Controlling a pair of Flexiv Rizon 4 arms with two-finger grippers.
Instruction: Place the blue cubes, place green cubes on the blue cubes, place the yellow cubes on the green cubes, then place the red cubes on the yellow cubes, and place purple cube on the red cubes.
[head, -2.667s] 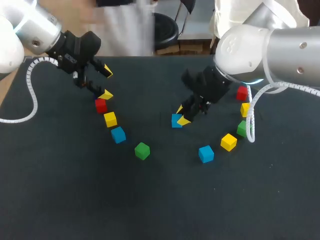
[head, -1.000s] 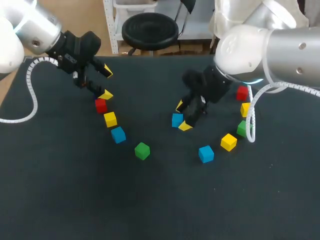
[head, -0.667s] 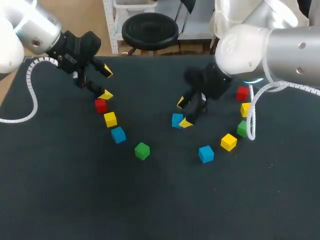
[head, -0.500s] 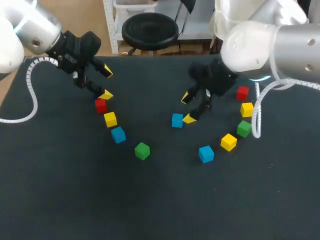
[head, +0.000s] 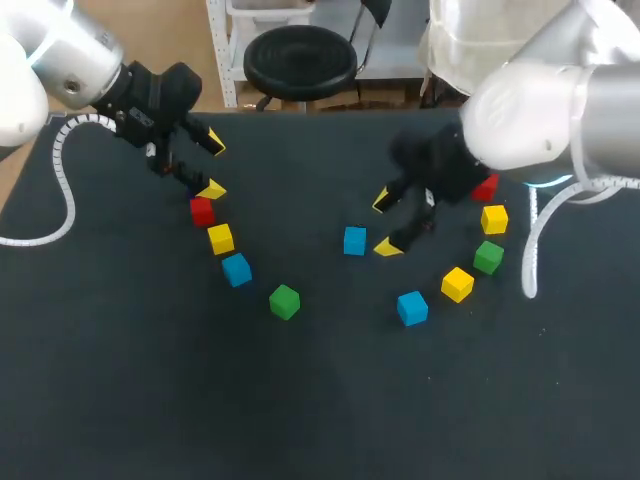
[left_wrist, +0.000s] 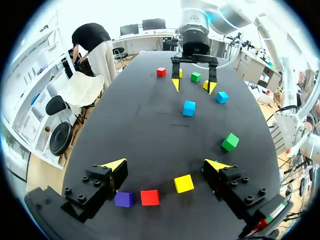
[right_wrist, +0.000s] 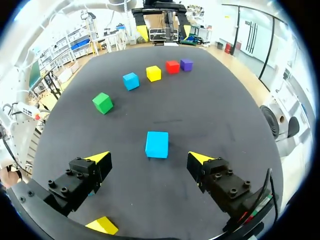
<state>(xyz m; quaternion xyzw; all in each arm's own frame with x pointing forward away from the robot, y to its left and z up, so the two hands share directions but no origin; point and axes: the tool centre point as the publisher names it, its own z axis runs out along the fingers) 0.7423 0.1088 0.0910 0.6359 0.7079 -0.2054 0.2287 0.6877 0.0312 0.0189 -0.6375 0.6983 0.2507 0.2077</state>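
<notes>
**Both grippers wide open and empty above loose cubes**

On the black table (head: 300, 400), eleven cubes, each lying singly and flat, none on another.

Near the middle, alone: the middle blue cube (head: 354, 240), touching nothing. Just to its right, the right gripper (head: 385, 223), fingers spread wide, holding nothing, apart from the cube. Seen from the right wrist, that cube ahead of the gripper, in line with the gap between its fingers, untouched.

On the left, the left gripper (head: 213, 167), likewise spread wide and empty, above the far end of a curved row of five cubes. From far end to near end: purple cube (left_wrist: 123, 199), left red cube (head: 202, 211), left yellow cube (head: 220, 238), left blue cube (head: 236, 269), left green cube (head: 285, 301) — small gaps between neighbours. Seen from the left wrist, purple, red and yellow under the gripper between its two fingers, none touched.

On the right, a second curved row of five, beside and past the right arm. From near to far: right blue cube (head: 411, 308), lower yellow cube (head: 457, 284), right green cube (head: 488, 257), upper yellow cube (head: 493, 218), right red cube (head: 487, 187) — the last partly hidden behind the arm.
</notes>
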